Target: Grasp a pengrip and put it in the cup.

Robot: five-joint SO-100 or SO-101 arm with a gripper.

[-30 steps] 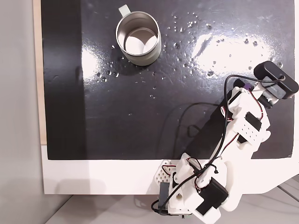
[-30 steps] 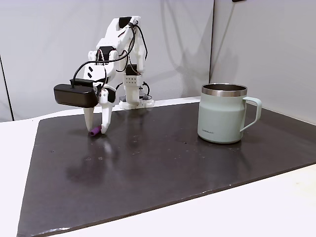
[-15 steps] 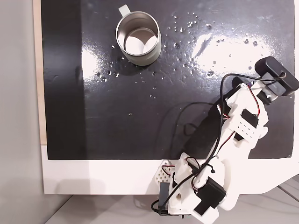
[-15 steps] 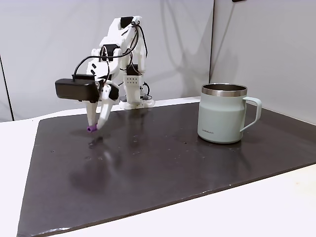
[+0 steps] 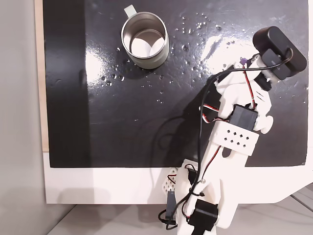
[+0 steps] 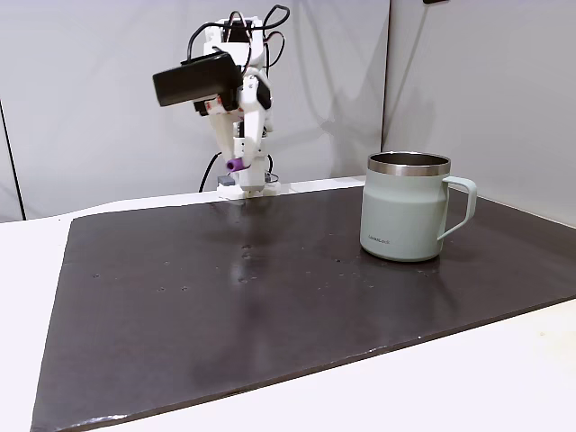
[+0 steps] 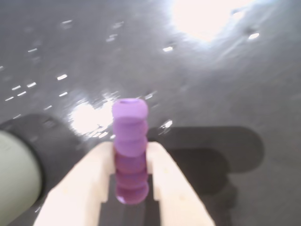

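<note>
Cup (image 6: 406, 208): upright on the bench (image 6: 270, 306), at 3 o'clock in the side fixed view, well apart from the arm. Pengrip (image 7: 130, 153): clamped between the fingers (image 7: 169, 183), long axis across them, raised above the bench. Cup lies toward 9 o'clock of the fingers from above.

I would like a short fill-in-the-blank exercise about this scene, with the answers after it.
1. The gripper is shut on the ____.
2. The pengrip is coloured ____.
3. The cup stands ____ on the dark mat.
4. In the side fixed view, the cup's handle points to the ____.

Answers: pengrip; purple; upright; right
</note>
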